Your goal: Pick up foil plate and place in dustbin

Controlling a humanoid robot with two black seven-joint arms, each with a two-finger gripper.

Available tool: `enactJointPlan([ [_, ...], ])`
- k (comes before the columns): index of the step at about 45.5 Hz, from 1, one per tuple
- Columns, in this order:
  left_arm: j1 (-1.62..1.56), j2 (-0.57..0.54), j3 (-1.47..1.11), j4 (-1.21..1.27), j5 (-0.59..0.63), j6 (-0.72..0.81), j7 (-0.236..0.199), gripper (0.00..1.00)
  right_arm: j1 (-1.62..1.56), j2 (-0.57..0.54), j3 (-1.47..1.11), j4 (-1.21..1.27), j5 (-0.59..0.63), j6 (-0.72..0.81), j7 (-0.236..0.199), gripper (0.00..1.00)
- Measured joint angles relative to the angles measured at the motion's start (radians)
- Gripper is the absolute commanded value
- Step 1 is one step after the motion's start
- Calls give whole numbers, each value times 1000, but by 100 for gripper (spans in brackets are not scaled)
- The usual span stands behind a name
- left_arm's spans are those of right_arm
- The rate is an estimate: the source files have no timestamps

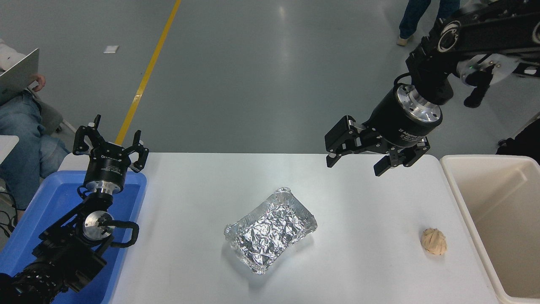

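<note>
Right gripper (356,162) hung open over the far edge of the white surface (185,253), with the foil plate (271,230) untouched below it.

The right gripper's 2 fingers (334,157) were spread apart and held nothing; they pointed down and to the left, well above the surface. The foil plate lay flat on the surface, nearer the camera than those fingers and to their left, well apart from them, its long side running diagonally. The dustbin (464,202) stood at the surface's right end, to the right of the fingers. A small beige ball (433,241) lay near the dustbin's wall, on the near side of the fingers. The left gripper (110,143) was parked at the lower left over a blue tray (63,190), its fingers (138,145) also open and empty. A seated person (21,139) was at the left edge.
</note>
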Motion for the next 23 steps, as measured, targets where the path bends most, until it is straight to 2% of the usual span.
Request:
enactJointPlan([
  [23, 0, 0, 0, 0, 0, 0, 0, 99, -8, 3, -1, -5, 0, 0, 0, 100],
])
